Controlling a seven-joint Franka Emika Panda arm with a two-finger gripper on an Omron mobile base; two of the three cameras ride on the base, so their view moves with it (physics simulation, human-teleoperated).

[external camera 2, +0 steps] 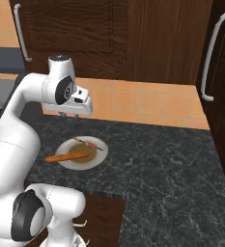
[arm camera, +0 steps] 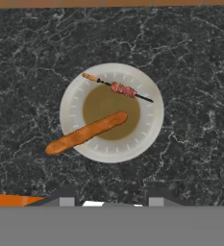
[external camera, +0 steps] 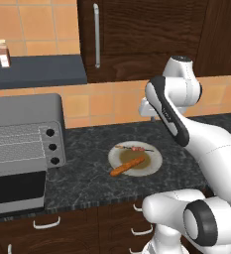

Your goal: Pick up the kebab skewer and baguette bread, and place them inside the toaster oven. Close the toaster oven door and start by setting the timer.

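Pincer [arm camera: 108, 198] hangs above the plate [arm camera: 149, 132], holding nothing; you can't tell its gap. Kebab skewer [arm camera: 117, 88] and baguette bread [arm camera: 86, 133] lie there untouched. Toaster oven [external camera: 25, 144] waits left, its door [external camera: 15, 191] dropped open. Everything remains.

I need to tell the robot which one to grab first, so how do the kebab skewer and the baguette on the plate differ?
The baguette bread is thick and evenly orange-brown; the kebab skewer is a thin stick with reddish meat bits near its middle. The baguette bread sticks out past the plate rim at one end, over the counter; the kebab skewer stays within the plate, near the opposite rim. Both lie flat on the same plate, apart from each other.
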